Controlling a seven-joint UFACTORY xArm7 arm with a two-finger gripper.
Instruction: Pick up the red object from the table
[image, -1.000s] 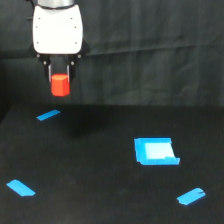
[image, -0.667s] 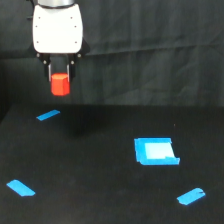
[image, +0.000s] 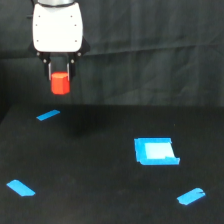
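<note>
The red object, a small orange-red block, hangs in the air well above the table, in front of the dark backdrop at the exterior view's upper left. My gripper is shut on it, its dark fingers pressed against the block's two sides. The white gripper body sits right above. A faint shadow lies on the table below the block.
A blue tape strip lies just below the block. A blue square sits at the exterior view's right, another strip lower right, and one lower left. Black cloth hangs behind.
The gripper and the held block have risen slightly; nothing else has moved.
</note>
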